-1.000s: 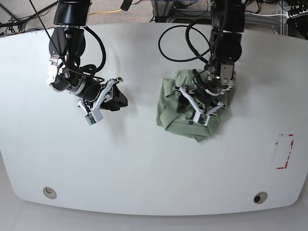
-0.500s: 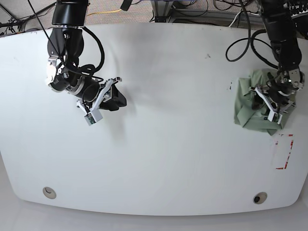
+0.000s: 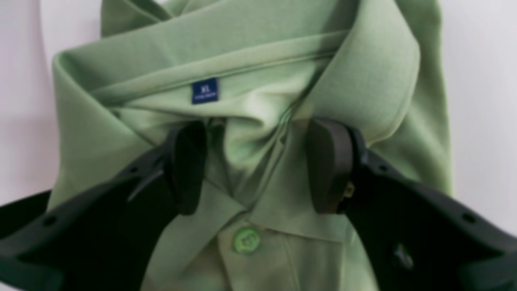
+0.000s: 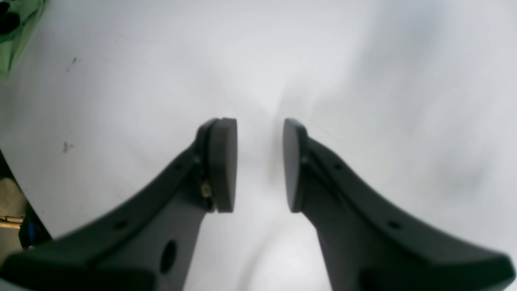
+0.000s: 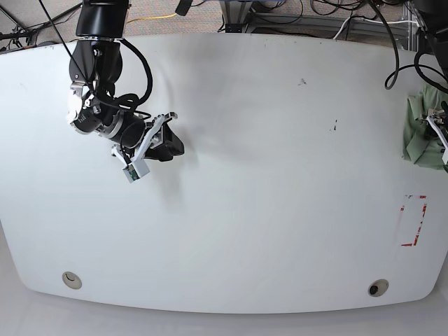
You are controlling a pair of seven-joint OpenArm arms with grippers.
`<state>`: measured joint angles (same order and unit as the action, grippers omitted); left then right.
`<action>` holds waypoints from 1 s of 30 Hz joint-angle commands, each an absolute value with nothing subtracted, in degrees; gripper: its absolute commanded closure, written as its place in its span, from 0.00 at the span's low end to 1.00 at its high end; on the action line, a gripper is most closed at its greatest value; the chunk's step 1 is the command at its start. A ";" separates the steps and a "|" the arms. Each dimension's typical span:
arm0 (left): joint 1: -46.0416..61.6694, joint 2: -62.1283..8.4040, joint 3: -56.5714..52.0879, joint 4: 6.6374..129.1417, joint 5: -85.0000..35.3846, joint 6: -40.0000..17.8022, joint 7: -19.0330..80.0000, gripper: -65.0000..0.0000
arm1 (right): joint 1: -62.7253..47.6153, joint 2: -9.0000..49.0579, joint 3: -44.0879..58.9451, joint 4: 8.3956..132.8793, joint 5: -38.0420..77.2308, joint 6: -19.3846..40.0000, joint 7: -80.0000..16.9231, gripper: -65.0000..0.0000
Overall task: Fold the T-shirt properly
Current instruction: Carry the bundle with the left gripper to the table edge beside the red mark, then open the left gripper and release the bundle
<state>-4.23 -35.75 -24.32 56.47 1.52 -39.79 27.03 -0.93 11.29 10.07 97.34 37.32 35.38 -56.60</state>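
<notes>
The folded T-shirt [image 5: 418,136] lies at the white table's [image 5: 266,210] right edge; the right gripper [image 5: 150,143] hovers far left.

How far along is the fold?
The T-shirt already sits as a compact bundle at the table edge. The left gripper pinches bunched fabric under the collar; the right gripper hangs open, empty. Left: release it; the bundle looks rumpled.

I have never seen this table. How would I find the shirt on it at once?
Start at the large white table and follow it to the edge by the red-marked rectangle. Just above that mark lies the bunched pale sage-green T-shirt, under the left gripper. It is the only cloth there, with a blue XL neck label and a green button.
</notes>
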 commanded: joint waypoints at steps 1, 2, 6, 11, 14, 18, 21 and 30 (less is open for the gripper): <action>-4.70 -37.14 -24.48 61.23 2.24 -40.00 28.00 0.43 | 0.04 11.82 10.24 98.24 38.29 35.38 -53.14 0.72; -4.62 -37.14 -24.48 62.90 2.24 -40.00 28.44 0.43 | 0.04 11.82 10.24 98.42 38.29 35.38 -52.70 0.72; -4.53 -36.26 -24.48 73.10 2.15 -40.00 34.07 0.44 | 0.04 12.00 10.24 98.15 37.23 35.30 -51.91 0.72; -4.35 -30.90 -23.96 86.46 2.77 -40.00 35.21 0.44 | 0.13 11.65 10.24 98.77 26.95 35.30 -50.33 0.72; -3.82 -27.12 -22.20 92.18 2.77 -40.00 35.21 0.44 | -0.84 11.47 10.24 99.56 19.56 35.30 -44.62 0.72; -3.82 -22.20 -18.24 94.81 2.59 -35.65 32.75 0.43 | -2.77 10.42 10.24 97.63 8.66 35.30 -30.99 0.72; -2.95 -18.42 -15.69 94.29 2.77 -29.41 25.10 0.43 | -4.97 9.45 11.56 96.40 1.63 35.30 -20.26 0.72; 10.77 -10.59 -10.15 92.70 2.77 -17.10 -1.27 0.43 | -9.98 1.54 25.10 93.41 -10.68 35.30 -1.01 0.72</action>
<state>8.29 -10.33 -10.57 90.28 3.42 -19.16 3.03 -8.84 2.46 23.77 92.49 -10.81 34.98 -4.58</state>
